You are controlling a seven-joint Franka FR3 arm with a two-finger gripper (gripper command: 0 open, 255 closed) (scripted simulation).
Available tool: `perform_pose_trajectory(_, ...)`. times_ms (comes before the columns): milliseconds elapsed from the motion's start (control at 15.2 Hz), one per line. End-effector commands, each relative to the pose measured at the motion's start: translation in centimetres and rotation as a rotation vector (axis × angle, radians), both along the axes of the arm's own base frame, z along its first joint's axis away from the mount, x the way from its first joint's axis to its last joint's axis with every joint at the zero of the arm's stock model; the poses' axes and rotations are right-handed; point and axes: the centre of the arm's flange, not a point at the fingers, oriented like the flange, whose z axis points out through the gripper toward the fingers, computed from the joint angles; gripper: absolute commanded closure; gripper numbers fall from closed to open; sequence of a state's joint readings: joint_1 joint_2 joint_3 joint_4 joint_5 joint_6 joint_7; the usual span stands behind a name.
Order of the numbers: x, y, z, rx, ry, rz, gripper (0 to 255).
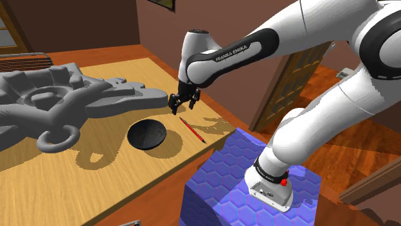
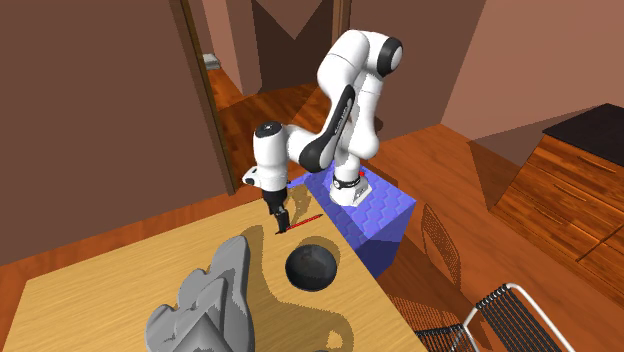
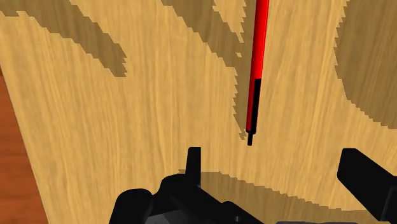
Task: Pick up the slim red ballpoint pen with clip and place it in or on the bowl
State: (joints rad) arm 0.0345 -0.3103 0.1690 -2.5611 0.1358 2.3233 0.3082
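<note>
Open end effector (image 3: pixel 273 158) hovers empty near 1 red pen (image 3: pixel 257 57); 1 black bowl (image 1: pixel 146 134) lies nearby.

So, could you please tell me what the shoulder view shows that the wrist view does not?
Shoulder view's own: the black bowl, the grey sculpture, the blue stand and the white arm. Wrist view's own: the black end section of the red pen, lying just ahead of the open fingers, untouched. Shared: that pen, the fingers and the wooden table.
</note>
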Motion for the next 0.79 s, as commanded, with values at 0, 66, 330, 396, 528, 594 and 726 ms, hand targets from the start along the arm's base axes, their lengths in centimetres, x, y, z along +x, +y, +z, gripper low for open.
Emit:
perform_pose_trajectory(0,0.2,-0.1,-1.4,0.000,0.002,-0.002,0)
perform_pose_trajectory(66,0.2,0.0,-1.9,0.000,0.002,-0.002,0)
perform_pose_trajectory(330,0.4,0.1,-4.0,0.000,0.002,-0.002,0)
perform_pose_trajectory(396,0.4,0.1,-4.3,0.000,0.002,-0.002,0)
perform_pose_trajectory(528,0.4,0.1,-4.3,0.000,0.002,-0.002,0)
perform_pose_trajectory(594,0.4,0.1,-4.3,0.000,0.002,-0.002,0)
perform_pose_trajectory(726,0.4,0.1,-4.3,0.000,0.002,-0.002,0)
